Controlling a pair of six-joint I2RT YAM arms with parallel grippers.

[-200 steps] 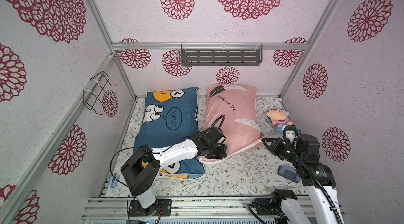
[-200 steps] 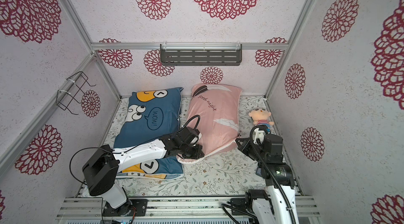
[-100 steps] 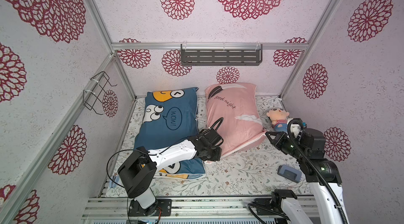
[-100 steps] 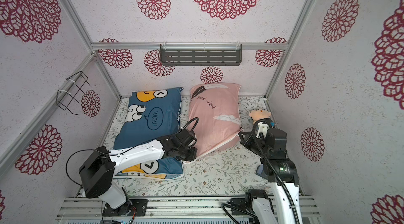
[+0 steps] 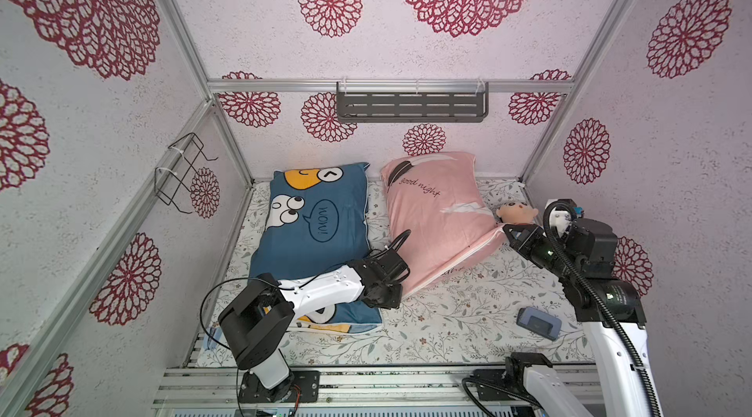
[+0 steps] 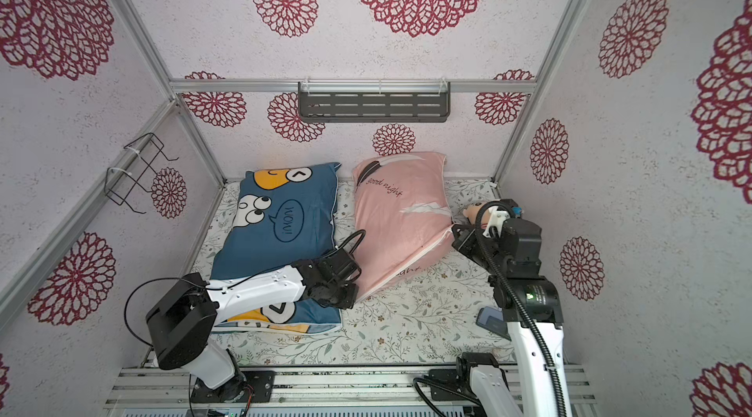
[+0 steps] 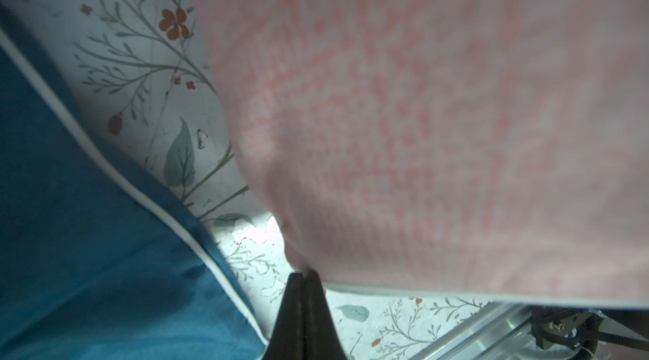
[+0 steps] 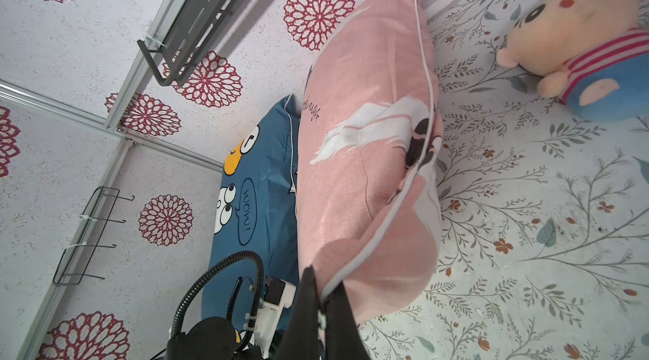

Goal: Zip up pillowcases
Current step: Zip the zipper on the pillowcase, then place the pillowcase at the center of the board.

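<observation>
Now the pink pillowcase (image 5: pixel 435 228) lies slanted on the floral worktop (image 5: pixel 447 321) beside the blue pillowcase (image 5: pixel 317 232), its near zip edge drawn straighter than a second ago. The left fingers (image 7: pixel 295 305) are clenched on one near corner. The right fingers (image 8: pixel 305 305) pinch the opposite corner and have carried it out toward the plush doll (image 5: pixel 517 213). So stretched, the edge looks zipped shut, though the slider is too small to see.

A white cloth-covered tabletop (image 5: pixel 447 321), printed with green sprigs and small red flowers, carries a blue rectangular fabric pillow (image 5: pixel 317 228) with cartoon faces, a pink rectangular fabric pillow (image 5: pixel 435 215) just beside it, a small plush doll (image 5: pixel 517 213) and a flat blue-grey rectangular case (image 5: pixel 539 322).
</observation>
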